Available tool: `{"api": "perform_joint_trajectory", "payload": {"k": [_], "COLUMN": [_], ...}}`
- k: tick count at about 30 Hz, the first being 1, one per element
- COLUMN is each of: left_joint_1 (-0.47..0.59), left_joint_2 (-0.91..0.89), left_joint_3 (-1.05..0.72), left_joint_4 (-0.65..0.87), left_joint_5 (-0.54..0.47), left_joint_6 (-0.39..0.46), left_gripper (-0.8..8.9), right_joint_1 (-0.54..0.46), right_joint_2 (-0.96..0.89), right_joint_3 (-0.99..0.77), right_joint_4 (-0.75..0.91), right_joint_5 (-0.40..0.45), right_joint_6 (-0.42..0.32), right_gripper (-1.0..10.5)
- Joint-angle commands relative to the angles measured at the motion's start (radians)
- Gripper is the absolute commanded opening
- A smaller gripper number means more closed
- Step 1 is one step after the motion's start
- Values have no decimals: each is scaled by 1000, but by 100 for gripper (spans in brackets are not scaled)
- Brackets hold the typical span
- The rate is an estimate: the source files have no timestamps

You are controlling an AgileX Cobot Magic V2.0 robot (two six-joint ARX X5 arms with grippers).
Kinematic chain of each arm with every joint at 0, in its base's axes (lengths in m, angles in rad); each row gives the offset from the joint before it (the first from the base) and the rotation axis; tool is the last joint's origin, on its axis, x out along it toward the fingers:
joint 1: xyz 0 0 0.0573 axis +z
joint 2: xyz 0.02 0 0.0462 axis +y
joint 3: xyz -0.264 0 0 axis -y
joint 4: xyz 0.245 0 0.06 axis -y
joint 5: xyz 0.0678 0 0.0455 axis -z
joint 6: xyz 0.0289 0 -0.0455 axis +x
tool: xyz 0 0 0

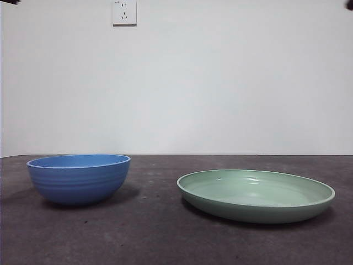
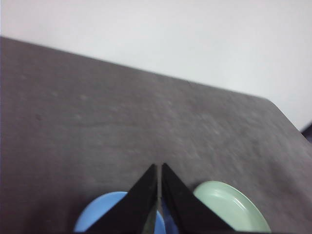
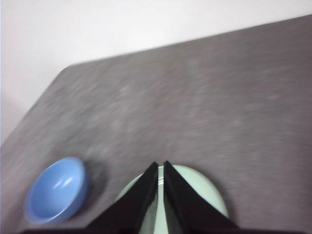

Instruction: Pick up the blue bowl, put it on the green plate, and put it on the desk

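Behind the dark grey, matte, speckled desk (image 1: 160, 237) a plain white wall with a white socket (image 1: 124, 12) is seen. On the desk the round, ridged, medium-blue matte bowl (image 1: 79, 178) is set upright and well apart from the wide, shallow, pale mint-green plate (image 1: 256, 194), which is empty. The left gripper (image 2: 160, 168) is held high above the bowl, the right gripper (image 3: 160, 165) high above the plate; on both, the jaws are nearly pressed together and nothing is held. A grasp cannot be made on the bowl's rim unless the jaws are parted first. A smooth, sloped wall could be let slip, and a bowl lowered off-centre could be tipped by the plate's raised rim.
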Motion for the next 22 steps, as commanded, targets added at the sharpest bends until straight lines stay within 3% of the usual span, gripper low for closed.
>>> {"api": "perform_joint_trajectory", "payload": {"k": [1, 6, 17, 22], "left_joint_1": [-17, -54, -145, -161], "left_joint_2": [42, 118, 124, 124], "left_joint_3": [74, 158, 163, 163], "left_joint_4": [-32, -152, -159, -163], "left_joint_5": [55, 149, 153, 153], "left_joint_6": [37, 112, 117, 121], "left_gripper": [15, 15, 45, 167], "right_joint_1": [27, 62, 90, 103], "right_joint_2": [43, 100, 106, 106], "right_joint_3": [68, 143, 152, 152], "right_joint_4": [-28, -98, -138, -190], "right_joint_5": [-55, -94, -150, -165], "right_joint_6": [-56, -126, -202, -249], "right_gripper": [14, 14, 14, 14]}}
